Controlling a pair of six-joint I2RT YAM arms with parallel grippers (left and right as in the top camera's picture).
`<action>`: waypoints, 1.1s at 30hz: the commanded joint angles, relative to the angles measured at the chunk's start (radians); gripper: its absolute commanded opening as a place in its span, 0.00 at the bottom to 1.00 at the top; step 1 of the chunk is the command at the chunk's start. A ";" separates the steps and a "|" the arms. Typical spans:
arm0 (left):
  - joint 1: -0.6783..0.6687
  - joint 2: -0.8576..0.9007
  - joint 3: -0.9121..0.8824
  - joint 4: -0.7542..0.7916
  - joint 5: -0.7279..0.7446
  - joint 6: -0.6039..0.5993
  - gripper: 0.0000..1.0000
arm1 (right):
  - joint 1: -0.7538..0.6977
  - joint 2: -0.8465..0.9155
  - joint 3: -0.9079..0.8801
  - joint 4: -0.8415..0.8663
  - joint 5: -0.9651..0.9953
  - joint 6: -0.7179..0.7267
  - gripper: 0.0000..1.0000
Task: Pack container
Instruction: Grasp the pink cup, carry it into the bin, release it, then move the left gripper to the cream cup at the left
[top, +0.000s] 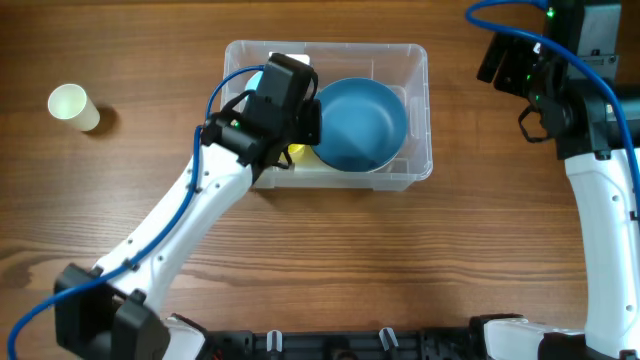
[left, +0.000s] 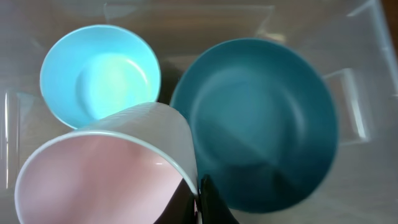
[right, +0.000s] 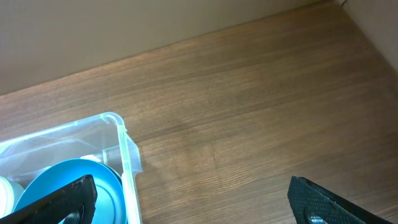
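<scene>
Closest to the left wrist camera is a pink cup (left: 99, 180), its pale rim pinched by the left pincer (left: 198, 191), which is closed on the cup wall at 5 o'clock. Beyond it we see a light blue bowl (left: 99, 74) at 11 o'clock and a dark blue bowl (left: 261, 124) at 2 o'clock, both inside the container (top: 415, 60). From overhead, the container sits on the bench (top: 450, 260) at 12 o'clock of centre. A paper cup (top: 72, 106) stands well apart at 9 o'clock. We judge the step to be setting the pink cup into the container's near left corner. To do it well, we would lower it straight and keep it clear of both bowl rims. We would let go only once its base rests on the floor, so it does not tip. The left arm reaches from 7 o'clock, its wrist bent down over the container's left end. The right arm hangs at 2 o'clock, apart from the container, and the right pincer (right: 189, 190) is spread wide, gripping nothing.
</scene>
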 joint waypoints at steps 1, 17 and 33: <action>0.029 0.041 -0.006 -0.017 -0.021 -0.006 0.04 | -0.002 0.013 0.014 0.003 0.013 0.003 1.00; 0.039 0.078 -0.006 -0.061 0.079 -0.009 0.32 | -0.002 0.013 0.014 0.003 0.013 0.004 1.00; 0.352 -0.172 -0.006 -0.167 -0.230 -0.031 0.45 | -0.002 0.013 0.014 0.003 0.013 0.003 1.00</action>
